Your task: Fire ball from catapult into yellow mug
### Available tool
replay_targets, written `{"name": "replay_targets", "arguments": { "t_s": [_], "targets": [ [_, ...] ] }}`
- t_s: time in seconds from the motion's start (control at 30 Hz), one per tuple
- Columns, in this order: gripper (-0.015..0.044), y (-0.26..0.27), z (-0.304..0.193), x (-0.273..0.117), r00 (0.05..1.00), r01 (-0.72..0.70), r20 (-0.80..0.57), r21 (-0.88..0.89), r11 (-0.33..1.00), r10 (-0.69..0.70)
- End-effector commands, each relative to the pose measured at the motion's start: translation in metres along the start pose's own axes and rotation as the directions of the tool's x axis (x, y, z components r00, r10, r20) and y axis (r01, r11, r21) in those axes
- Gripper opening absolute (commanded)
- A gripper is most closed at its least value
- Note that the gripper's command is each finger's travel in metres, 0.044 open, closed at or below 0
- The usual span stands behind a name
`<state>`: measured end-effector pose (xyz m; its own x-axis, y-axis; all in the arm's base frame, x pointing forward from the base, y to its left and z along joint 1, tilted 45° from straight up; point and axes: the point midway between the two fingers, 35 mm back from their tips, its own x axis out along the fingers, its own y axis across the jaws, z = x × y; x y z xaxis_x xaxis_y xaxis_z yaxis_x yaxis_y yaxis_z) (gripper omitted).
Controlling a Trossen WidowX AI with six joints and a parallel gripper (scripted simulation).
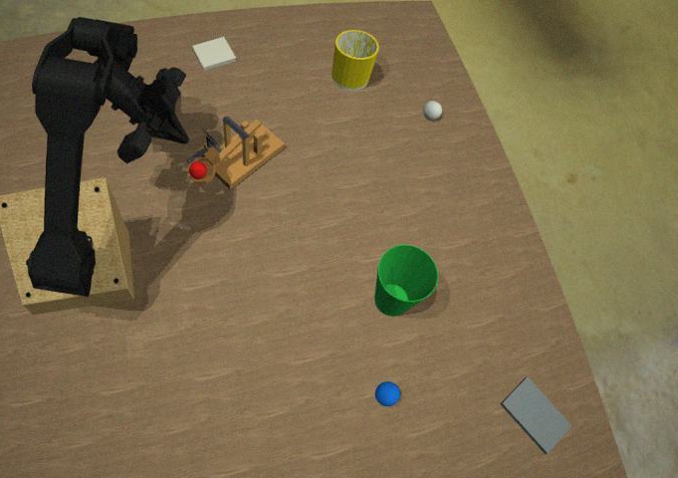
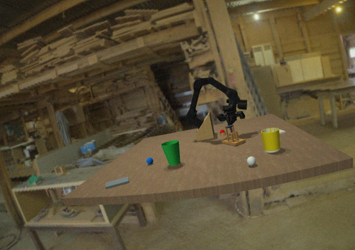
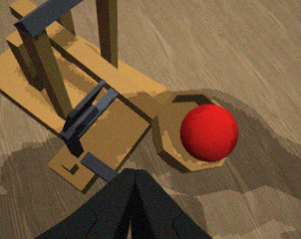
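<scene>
Red ball point(image 1: 197, 169) point(image 2: 222, 132) point(image 3: 209, 132) sits in the catapult point(image 1: 238, 168) point(image 2: 233, 142) point(image 3: 136, 82), inboard of the worktop point(image 1: 294, 365) point(image 2: 207, 176) edges; keeping your gripper's point(image 1: 187, 140) point(image 2: 231, 130) point(image 3: 135, 171) empty fingers together, trip the latch gently, without twisting its seemingly good aim at the mug point(image 1: 352, 70) point(image 2: 270, 141) corner

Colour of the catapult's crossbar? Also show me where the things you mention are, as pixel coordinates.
Dark blue-grey crossbar point(image 1: 236, 126) point(image 3: 51, 15) on the wooden catapult point(image 1: 238, 171) point(image 3: 136, 82); clearest in the wrist view.

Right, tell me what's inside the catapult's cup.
A red ball sits in the cup; the cup floor directly beneath it is hidden.
</scene>
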<state>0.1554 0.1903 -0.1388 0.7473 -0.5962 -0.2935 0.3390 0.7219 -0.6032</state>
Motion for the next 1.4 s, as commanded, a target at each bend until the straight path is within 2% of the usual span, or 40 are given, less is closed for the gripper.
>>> {"name": "replay_targets", "arguments": {
  "t_s": [0.0,1.07,1.23,1.37],
  "targets": [
    [0.0000,-0.002,-0.006,0.007,1.000,0.003,0.005,-0.010,1.000,-0.003],
    [0.0000,-0.010,-0.050,0.053,1.000,0.006,0.008,-0.010,1.000,-0.006],
    [0.0000,-0.009,-0.049,0.051,1.000,0.005,0.007,-0.010,1.000,-0.005],
    [0.0000,0.012,-0.033,0.013,1.000,-0.006,0.001,-0.005,1.000,0.006]
  ]
}}
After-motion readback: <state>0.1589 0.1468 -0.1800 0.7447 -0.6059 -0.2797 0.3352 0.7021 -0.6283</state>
